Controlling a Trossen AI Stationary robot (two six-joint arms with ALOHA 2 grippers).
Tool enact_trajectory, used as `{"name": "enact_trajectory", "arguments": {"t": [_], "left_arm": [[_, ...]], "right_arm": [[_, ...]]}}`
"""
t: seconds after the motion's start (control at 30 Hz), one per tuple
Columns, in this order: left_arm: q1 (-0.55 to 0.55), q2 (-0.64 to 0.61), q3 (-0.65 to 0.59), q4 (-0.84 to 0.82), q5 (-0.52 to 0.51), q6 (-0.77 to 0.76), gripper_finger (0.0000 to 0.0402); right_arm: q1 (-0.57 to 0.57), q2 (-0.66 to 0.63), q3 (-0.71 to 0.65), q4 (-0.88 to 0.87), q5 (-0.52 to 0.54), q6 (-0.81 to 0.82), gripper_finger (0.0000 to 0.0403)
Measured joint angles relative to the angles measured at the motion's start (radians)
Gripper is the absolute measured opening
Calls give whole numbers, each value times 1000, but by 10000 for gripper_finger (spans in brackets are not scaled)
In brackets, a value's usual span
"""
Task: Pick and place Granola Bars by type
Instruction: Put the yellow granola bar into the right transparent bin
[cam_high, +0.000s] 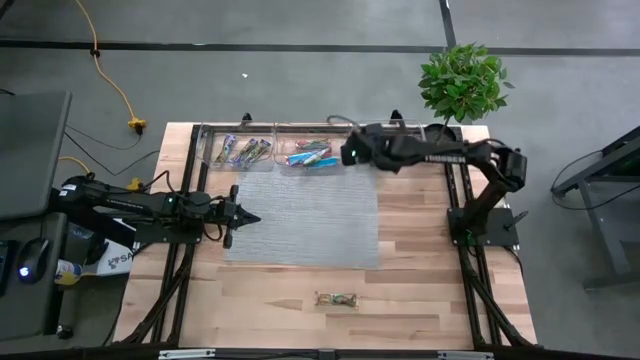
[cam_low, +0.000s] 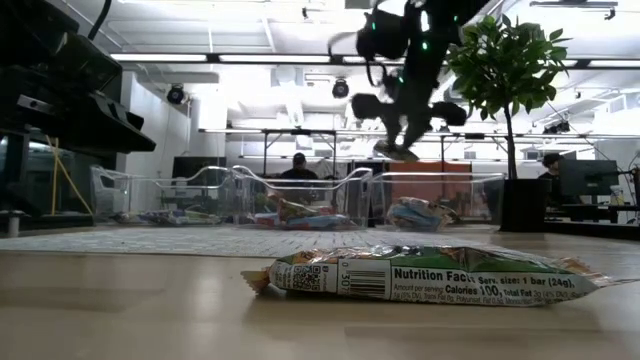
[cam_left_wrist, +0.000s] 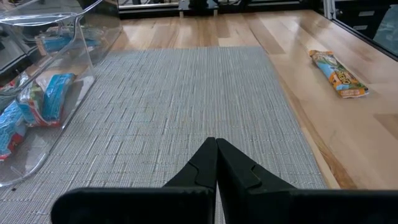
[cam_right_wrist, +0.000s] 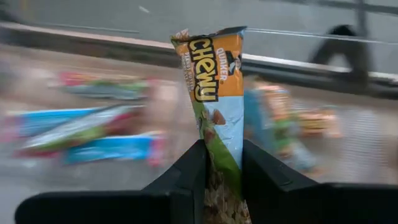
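My right gripper hangs over the clear bins at the table's far edge, shut on a granola bar with an orange, blue and green wrapper. Below it the middle bin holds blue and red-green bars, and the left bin holds purple-tinted ones. Another green-tan bar lies flat on the bare wood near the table's near edge and fills the foreground of the low view. My left gripper is shut and touches nothing, level over the grey mat's left edge. My right gripper pinches the bar between its two fingers at one end. The rest of the bar sticks out past the fingertips. The fingers slant down from the table's right, and the bar is lifted clear above the bins.
A grey woven mat covers the table's middle. A third clear bin sits under the right arm. A potted plant stands at the far right corner. Frame rails run along both sides of the table.
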Motion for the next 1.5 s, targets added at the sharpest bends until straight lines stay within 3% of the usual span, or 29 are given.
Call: {"name": "enact_trajectory", "arguments": {"t": [0.2, 0.43, 0.77, 0.97, 1.33, 1.4, 1.5], "left_arm": [[0, 0, 0, 0, 0, 0, 0], [0, 0, 0, 0, 0, 0, 0], [0, 0, 0, 0, 0, 0, 0], [0, 0, 0, 0, 0, 0, 0], [0, 0, 0, 0, 0, 0, 0], [0, 0, 0, 0, 0, 0, 0], [0, 0, 0, 0, 0, 0, 0]], "right_arm": [[-157, -1, 0, -43, -81, -132, 73], [-252, 1, 0, -47, -166, -206, 73], [-268, 2, 0, -196, -156, -236, 73], [-268, 2, 0, -197, -154, -237, 75], [-268, 3, 0, -168, -185, -296, 141], [-267, 3, 0, -98, -226, -361, 151], [-262, 3, 0, 68, -377, -489, 160]]}}
